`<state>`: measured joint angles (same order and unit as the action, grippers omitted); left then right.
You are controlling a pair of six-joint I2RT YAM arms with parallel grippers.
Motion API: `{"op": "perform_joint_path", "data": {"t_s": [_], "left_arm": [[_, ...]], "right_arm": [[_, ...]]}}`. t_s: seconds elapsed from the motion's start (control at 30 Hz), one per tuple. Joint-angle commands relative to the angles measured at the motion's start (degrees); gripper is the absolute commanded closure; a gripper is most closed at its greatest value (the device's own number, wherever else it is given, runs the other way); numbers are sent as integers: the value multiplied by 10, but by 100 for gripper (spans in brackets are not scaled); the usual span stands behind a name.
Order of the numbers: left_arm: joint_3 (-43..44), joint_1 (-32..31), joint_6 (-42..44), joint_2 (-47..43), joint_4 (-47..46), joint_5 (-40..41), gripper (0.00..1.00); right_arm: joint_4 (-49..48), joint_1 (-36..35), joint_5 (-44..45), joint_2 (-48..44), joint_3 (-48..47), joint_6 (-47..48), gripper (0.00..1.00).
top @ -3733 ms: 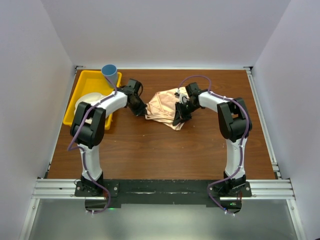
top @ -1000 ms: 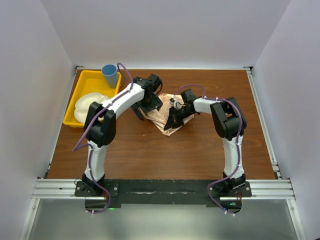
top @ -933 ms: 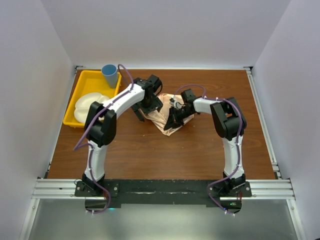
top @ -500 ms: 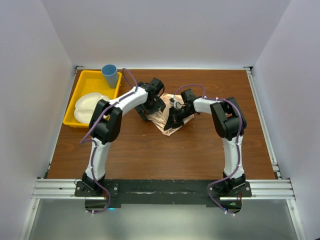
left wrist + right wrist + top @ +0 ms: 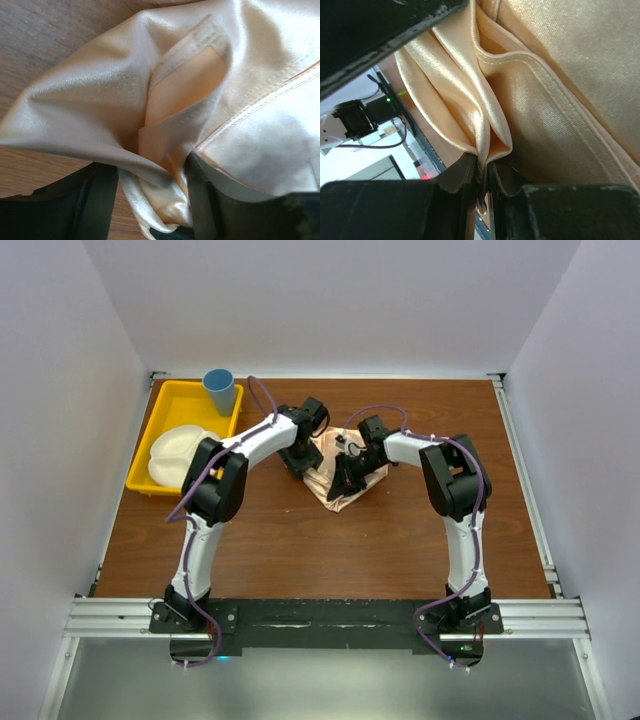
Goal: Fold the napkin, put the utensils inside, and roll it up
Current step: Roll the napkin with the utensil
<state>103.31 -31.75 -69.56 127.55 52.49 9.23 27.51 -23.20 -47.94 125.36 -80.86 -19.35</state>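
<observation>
Crumpled napkin (image 5: 337,492) sits upper centre on the surface (image 5: 300,550), tapering toward frame bottom, with bare room below and right. Right hand (image 5: 481,175) pinches a fold. Left hand (image 5: 152,200) straddles another, grip unclear.

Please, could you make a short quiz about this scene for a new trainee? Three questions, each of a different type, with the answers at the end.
1. True or false: the right gripper is pinched shut on a fold of the napkin.
2. Where does the blue cup stand? A) at the far end of the yellow tray; B) on the napkin; C) beside the arm bases.
3. Name the white object that lies in the yellow tray.
Key: 1 true; 2 A; 3 the white plate.
</observation>
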Motion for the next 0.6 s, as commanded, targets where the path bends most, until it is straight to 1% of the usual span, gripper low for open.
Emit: {"op": "perform_joint_path", "data": {"t_s": [0.0,0.03,0.07,0.13,0.17,0.23,0.27,0.3,0.33,0.37,0.43,0.47,0.57], "left_arm": [[-20,7,38,-35,-24,19,55],[-23,7,48,-38,-26,18,59],[-26,8,53,-43,-27,12,68],[-36,7,64,-49,-34,3,75],[-42,7,67,-54,-40,-9,84],[-48,7,72,-54,-47,-25,92],[-46,7,71,-53,-46,-39,98],[-45,7,72,-51,-44,-47,100],[-42,7,70,-49,-40,-53,100],[-40,7,70,-49,-38,-66,100],[-26,8,58,-41,-11,-76,100],[-19,8,53,-35,3,-82,100],[8,9,47,-15,43,-90,100]], "right_arm": [[20,2,160,31,-7,73,82],[21,1,160,28,-7,76,81],[20,1,162,26,-7,77,80],[19,1,160,23,-5,81,77],[18,1,158,21,-4,82,75],[12,0,153,16,-3,85,68],[9,-1,151,13,-2,87,61],[8,-2,146,9,-2,91,58],[6,-5,145,1,-2,93,55],[4,-6,143,-5,-1,95,49],[-2,-13,142,-19,3,99,44],[-6,-16,144,-33,4,99,39],[-5,-20,159,-56,3,106,32]]}}
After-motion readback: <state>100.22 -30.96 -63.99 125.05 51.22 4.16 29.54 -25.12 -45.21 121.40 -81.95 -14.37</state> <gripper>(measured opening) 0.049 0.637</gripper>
